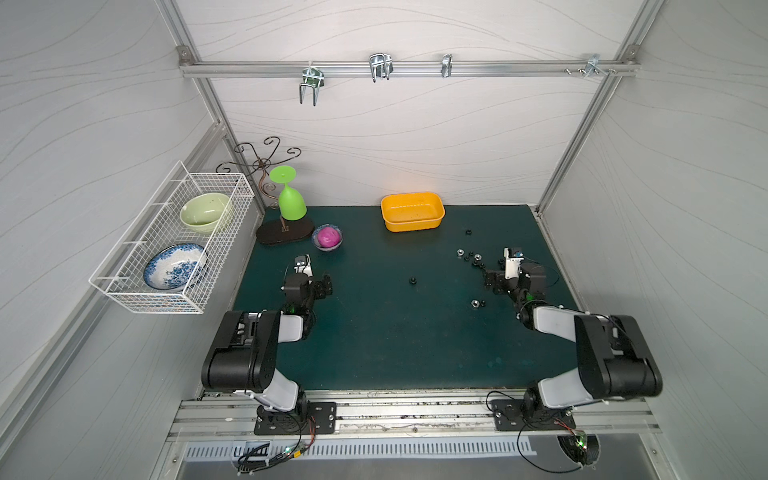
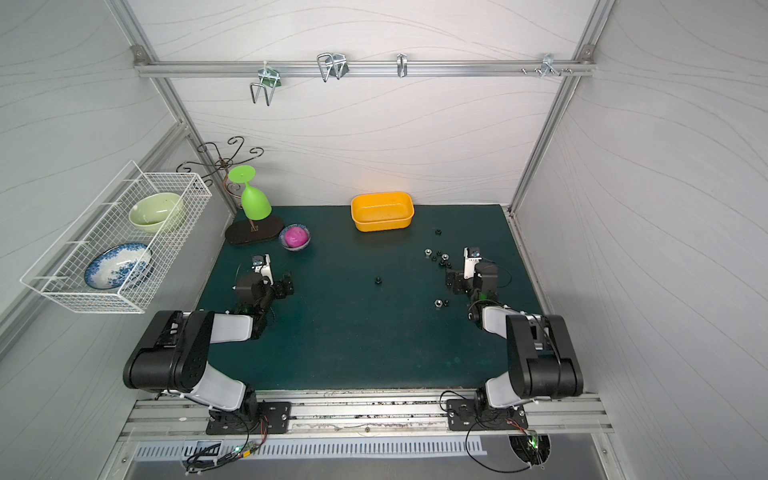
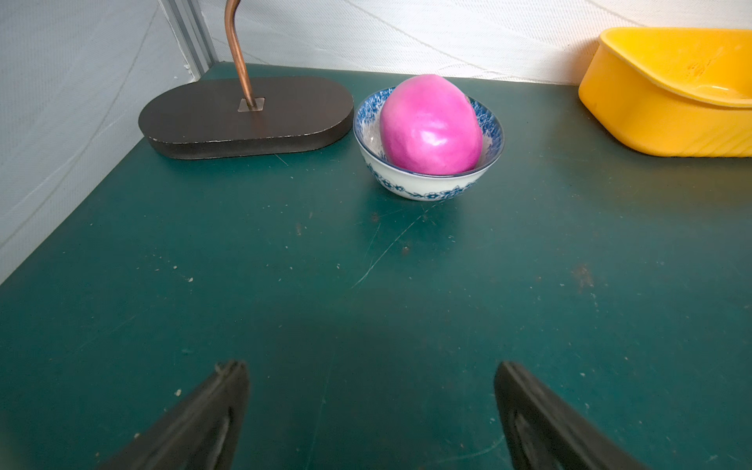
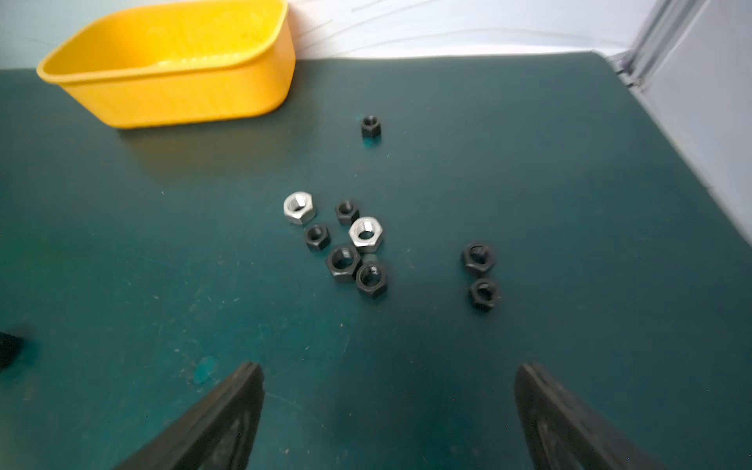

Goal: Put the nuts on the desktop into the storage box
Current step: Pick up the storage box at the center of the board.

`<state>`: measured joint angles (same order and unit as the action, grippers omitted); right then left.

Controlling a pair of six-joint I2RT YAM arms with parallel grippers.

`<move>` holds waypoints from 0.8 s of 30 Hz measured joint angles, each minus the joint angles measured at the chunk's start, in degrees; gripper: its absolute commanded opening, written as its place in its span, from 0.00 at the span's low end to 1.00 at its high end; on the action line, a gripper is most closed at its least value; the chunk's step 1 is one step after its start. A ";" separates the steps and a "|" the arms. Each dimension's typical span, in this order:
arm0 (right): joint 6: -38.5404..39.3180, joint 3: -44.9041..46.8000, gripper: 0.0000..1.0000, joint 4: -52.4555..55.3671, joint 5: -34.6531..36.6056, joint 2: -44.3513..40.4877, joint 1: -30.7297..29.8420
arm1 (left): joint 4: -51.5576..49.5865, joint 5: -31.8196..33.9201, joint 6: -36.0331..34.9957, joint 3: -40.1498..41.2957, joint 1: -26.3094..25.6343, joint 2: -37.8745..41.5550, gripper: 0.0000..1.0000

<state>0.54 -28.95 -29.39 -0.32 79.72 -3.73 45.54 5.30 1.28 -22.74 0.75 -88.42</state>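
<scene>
Looking down through both top views, I have the green bench (image 1: 374, 340) filling the middle of the frame, with an arm folded low on each side. The left hand (image 1: 322, 286) sits left of centre. Its wrist view shows the fingers (image 3: 219, 407) spread fully apart with only bare mat between them, so it holds nothing. Ahead of it stand a small bowl (image 3: 423, 187) carrying a pink ball (image 3: 427, 126) and, just beside that, the dark base of a wooden stand (image 3: 244, 118).

The right hand (image 1: 492, 282) sits right of centre, equally wide open and empty. Its fingers (image 4: 228, 415) frame bare mat, well short of the nuts (image 4: 344, 260).

Every nut I can find lies on the bench. A tight cluster of four black and two silver ones sits right of centre in a top view (image 1: 469, 255), just up and left of the right hand. Two more black ones (image 4: 478, 258) lie close together beside that cluster. A single black one (image 1: 468, 231) rests above the cluster, to the right of the storage box. Another lone black one (image 1: 412, 280) lies near the frame's centre, and a silver-and-black pair (image 1: 475, 303) lies below the cluster.

The storage box (image 1: 411, 226) stands upright at upper centre, against the back wall, apart from all the nuts.
</scene>
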 measured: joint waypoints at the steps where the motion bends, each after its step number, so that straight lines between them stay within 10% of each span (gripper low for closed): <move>1: 0.04 -0.74 0.99 2.56 0.55 -2.89 0.00 | -1.22 -0.17 -0.02 -0.15 0.02 0.48 0.99; 10: -11.63 -13.88 0.99 34.21 12.66 -29.51 0.04 | -27.12 -4.42 -2.40 -12.17 0.00 12.85 0.99; 24: -17.64 -23.61 0.97 57.00 11.34 -34.64 -4.98 | -75.97 -23.61 -12.11 -39.23 0.00 14.84 0.99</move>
<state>-17.10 -52.56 27.62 11.03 45.08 -8.71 -30.44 -18.31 -10.83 -61.98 0.75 -73.58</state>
